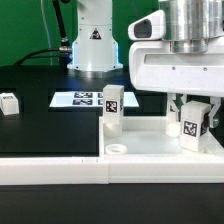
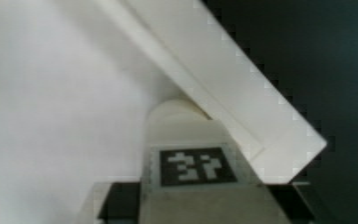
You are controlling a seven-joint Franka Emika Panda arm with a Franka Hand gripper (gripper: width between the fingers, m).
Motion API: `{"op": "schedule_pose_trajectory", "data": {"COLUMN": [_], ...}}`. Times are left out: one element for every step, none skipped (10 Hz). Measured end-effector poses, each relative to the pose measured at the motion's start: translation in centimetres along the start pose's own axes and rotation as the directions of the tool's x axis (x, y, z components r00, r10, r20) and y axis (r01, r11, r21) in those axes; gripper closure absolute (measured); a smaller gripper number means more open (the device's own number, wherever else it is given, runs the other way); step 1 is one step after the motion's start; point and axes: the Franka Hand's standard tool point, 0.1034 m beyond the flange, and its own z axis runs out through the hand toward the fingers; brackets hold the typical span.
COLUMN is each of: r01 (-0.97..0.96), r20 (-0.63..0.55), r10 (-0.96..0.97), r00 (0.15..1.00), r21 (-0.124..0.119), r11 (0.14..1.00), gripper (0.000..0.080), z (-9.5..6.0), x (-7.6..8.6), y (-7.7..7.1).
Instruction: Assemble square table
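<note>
The square table's white tray-like top (image 1: 150, 143) lies at the front right of the black table. One white tagged leg (image 1: 112, 108) stands upright at its far-left corner, beside a round socket (image 1: 118, 149). My gripper (image 1: 193, 113) hangs over the top's right side, shut on a second tagged leg (image 1: 191, 128) held upright. In the wrist view that leg (image 2: 194, 135) sits between my dark fingers (image 2: 126, 200), its tag facing the camera, against the raised rim (image 2: 247, 95) of the top (image 2: 51, 100).
A third loose leg (image 1: 10, 102) lies at the exterior view's far left. The marker board (image 1: 82, 98) lies flat behind the top, in front of the robot base (image 1: 93, 45). A long white border rail (image 1: 50, 168) runs along the front edge.
</note>
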Motion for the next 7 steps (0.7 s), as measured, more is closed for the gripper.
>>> {"op": "schedule_pose_trajectory", "data": {"r01": [-0.2, -0.341, -0.405, -0.455, -0.472, -0.444, -0.426], "r20": [0.036, 0.071, 0.087, 0.089, 0.082, 0.074, 0.074], "r10": [0.199, 0.337, 0.401, 0.451, 0.469, 0.441, 0.423], "r00": [0.979, 0.939, 0.912, 0.888, 0.879, 0.894, 0.903], "r21": [0.029, 0.043, 0.041, 0.036, 0.029, 0.026, 0.028], "r11": [0.979, 0.939, 0.913, 0.89, 0.881, 0.896, 0.904], "gripper": [0.0506, 0.0506, 0.0506, 0.0506, 0.0506, 0.0506, 0.0506], "z": [0.08, 0.11, 0.11, 0.1, 0.15, 0.24, 0.25], "x": [0.14, 0.15, 0.16, 0.12, -0.12, -0.58, -0.49], "y": [-0.07, -0.05, -0.04, -0.08, -0.12, -0.25, -0.2]}}
